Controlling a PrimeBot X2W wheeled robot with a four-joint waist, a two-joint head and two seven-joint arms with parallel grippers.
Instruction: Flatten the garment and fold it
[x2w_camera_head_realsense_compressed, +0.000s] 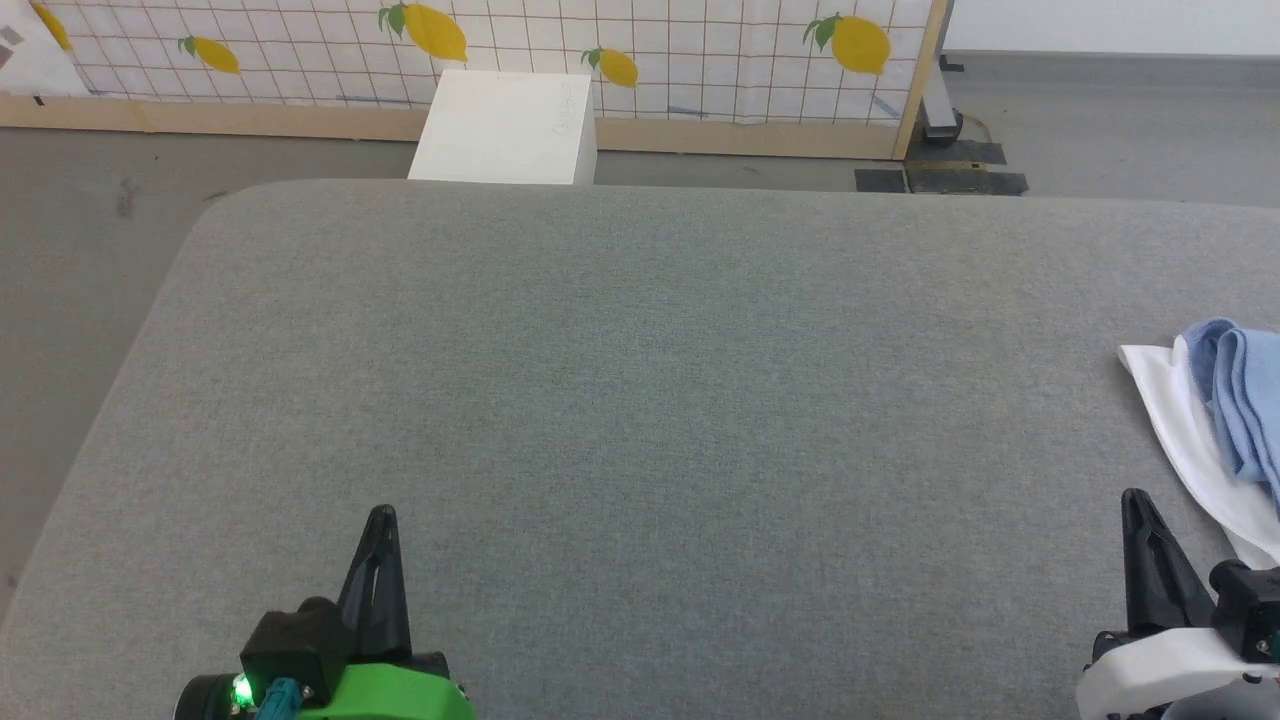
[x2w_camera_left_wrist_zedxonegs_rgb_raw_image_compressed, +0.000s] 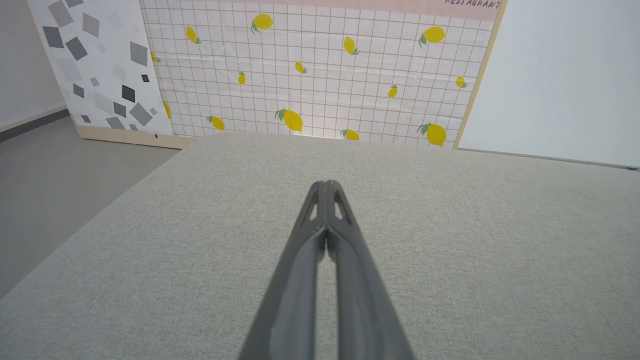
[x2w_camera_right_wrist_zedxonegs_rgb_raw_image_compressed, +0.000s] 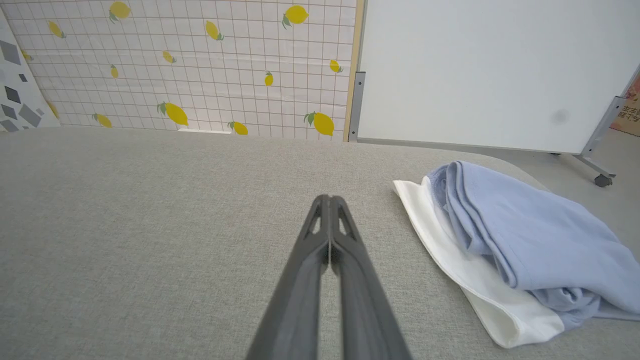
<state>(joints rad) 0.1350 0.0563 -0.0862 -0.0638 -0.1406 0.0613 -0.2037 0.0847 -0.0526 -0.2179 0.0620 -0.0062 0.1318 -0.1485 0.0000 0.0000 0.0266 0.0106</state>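
The garment (x2w_camera_head_realsense_compressed: 1245, 405) is a light blue shirt, bunched and roughly folded, lying at the right edge of the grey padded table (x2w_camera_head_realsense_compressed: 640, 400). In the right wrist view the garment (x2w_camera_right_wrist_zedxonegs_rgb_raw_image_compressed: 530, 235) rests on top of a white cloth (x2w_camera_right_wrist_zedxonegs_rgb_raw_image_compressed: 470, 270), to the right of my fingers. My right gripper (x2w_camera_head_realsense_compressed: 1135, 500) is shut and empty, just left of and nearer than the pile; its tips (x2w_camera_right_wrist_zedxonegs_rgb_raw_image_compressed: 327, 200) press together. My left gripper (x2w_camera_head_realsense_compressed: 382, 515) sits at the lower left, shut with nothing in it, fingertips (x2w_camera_left_wrist_zedxonegs_rgb_raw_image_compressed: 326, 186) touching, far from the garment.
A white box (x2w_camera_head_realsense_compressed: 505, 125) stands on the floor behind the table's far edge. A lemon-print panel (x2w_camera_head_realsense_compressed: 640, 50) runs along the back, with a white board on wheels (x2w_camera_right_wrist_zedxonegs_rgb_raw_image_compressed: 490, 75) to its right. Grey floor lies left of the table.
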